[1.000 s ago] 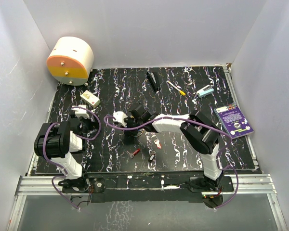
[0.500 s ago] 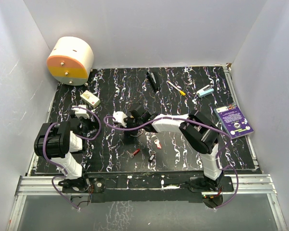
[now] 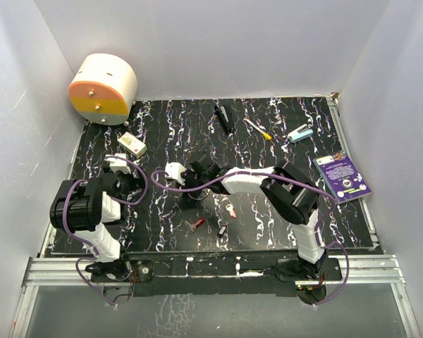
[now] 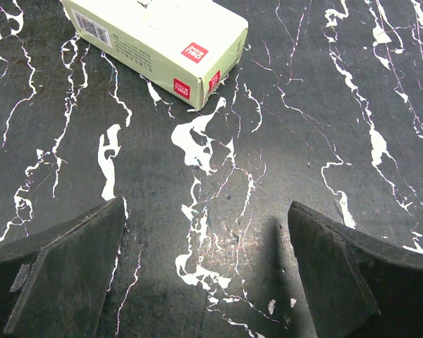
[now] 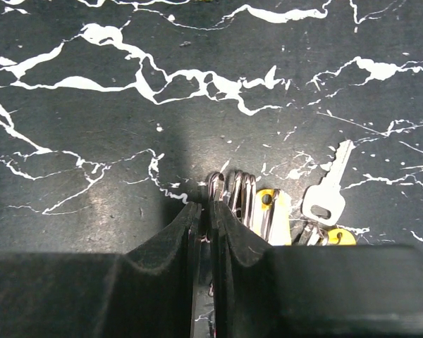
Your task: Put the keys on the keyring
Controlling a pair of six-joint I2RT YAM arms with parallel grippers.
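Two pincers are in view. First, the left pincer [image 4: 206, 232] hangs spread wide and empty over the surface [image 3: 268, 141], near a cream box [image 4: 155, 42] (no part in the current step). Mid-surface, the right pincer [image 5: 206, 211] is closed to a thin slit on the edge of the keyring [image 5: 229, 189].

Step in hand: securing the ring. The next move likely requires a steady hold while a key is threaded.

Count:
- one keyring
- two yellow keys [image 5: 275, 211] and one silver key [image 5: 328, 193] beside it
- three loose keys: red key [image 3: 197, 222], black key [image 3: 222, 229], pink key [image 3: 230, 210]
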